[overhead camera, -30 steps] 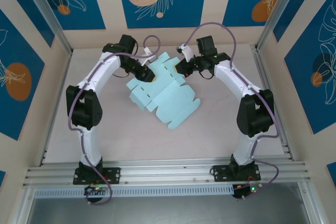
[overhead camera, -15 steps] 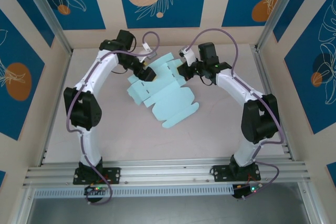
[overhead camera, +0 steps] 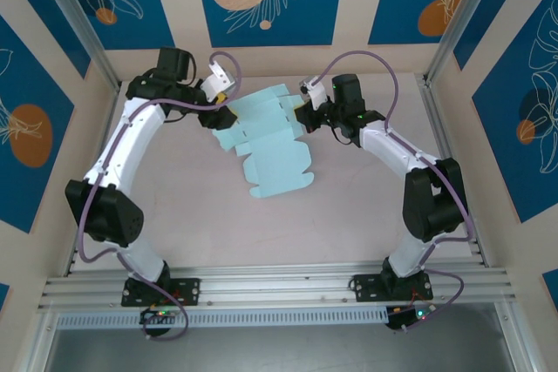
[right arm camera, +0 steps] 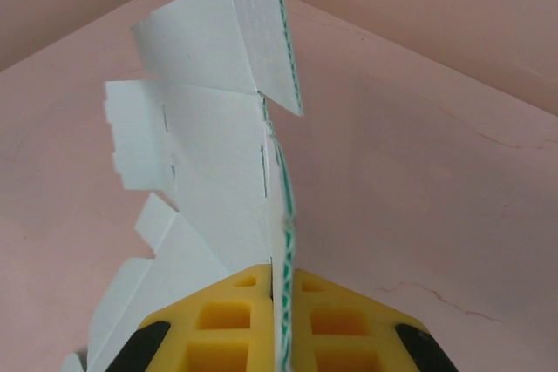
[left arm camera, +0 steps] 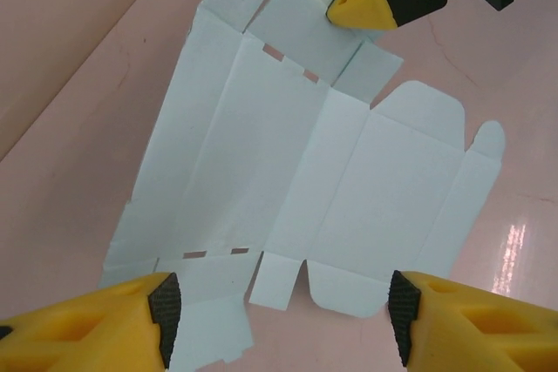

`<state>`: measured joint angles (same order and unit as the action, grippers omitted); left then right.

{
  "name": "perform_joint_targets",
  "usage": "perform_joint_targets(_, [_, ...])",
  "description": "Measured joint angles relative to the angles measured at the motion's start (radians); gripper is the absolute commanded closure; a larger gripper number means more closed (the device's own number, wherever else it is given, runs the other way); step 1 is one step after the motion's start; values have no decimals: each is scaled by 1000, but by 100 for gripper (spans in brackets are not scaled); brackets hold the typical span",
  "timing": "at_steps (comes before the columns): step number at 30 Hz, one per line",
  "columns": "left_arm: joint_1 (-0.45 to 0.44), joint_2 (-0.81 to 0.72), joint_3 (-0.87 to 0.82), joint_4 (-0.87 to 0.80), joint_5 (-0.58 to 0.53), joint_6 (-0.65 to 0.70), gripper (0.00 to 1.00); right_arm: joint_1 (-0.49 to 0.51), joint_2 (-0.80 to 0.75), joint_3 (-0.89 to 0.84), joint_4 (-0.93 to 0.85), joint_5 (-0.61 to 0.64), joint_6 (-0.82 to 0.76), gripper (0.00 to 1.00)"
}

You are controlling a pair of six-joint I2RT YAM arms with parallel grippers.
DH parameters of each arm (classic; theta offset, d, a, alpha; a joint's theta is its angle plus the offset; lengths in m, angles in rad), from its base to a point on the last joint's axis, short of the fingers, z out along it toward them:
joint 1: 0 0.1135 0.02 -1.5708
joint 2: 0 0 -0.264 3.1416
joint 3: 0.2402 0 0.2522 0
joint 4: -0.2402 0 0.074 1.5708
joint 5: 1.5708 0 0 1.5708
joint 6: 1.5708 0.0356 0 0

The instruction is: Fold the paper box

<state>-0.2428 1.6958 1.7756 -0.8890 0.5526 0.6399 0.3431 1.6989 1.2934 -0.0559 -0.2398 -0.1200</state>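
Note:
The paper box [overhead camera: 266,141] is a flat pale aqua die-cut sheet with flaps and tabs, held up over the back middle of the table. My right gripper [overhead camera: 302,115] is shut on its right edge. In the right wrist view that gripper [right arm camera: 283,324] pinches the thin card [right arm camera: 218,154] edge-on between its yellow fingers, and the held part stands up. My left gripper [overhead camera: 225,112] hangs at the sheet's left edge with its jaws open. In the left wrist view it [left arm camera: 283,320] is above the sheet [left arm camera: 296,172] with nothing gripped, and the right gripper's yellow fingertip [left arm camera: 366,2] rests on the far edge.
Wall panels close in the back and both sides of the pink table [overhead camera: 349,215]. An aluminium rail [overhead camera: 279,289] runs along the near edge by the arm bases. Upright frame posts [overhead camera: 83,32] stand at the back corners.
The left arm has swung out to the left and back, and its gripper has come off the sheet with jaws wider. The sheet has shifted slightly toward the back while the right gripper keeps its pinch.

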Motion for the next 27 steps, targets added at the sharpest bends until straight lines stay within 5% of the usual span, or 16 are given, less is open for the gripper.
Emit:
perform_joint_targets(8, [0,146,92,16,-43,9,27,0,0,0,12,-14,0,100])
perform_joint_targets(14, [0,223,117,92,-61,56,40,0,0,0,12,-32,0,100])
perform_joint_targets(27, [-16,356,302,28,-5,123,45,3,0,-1,19,-34,0,100])
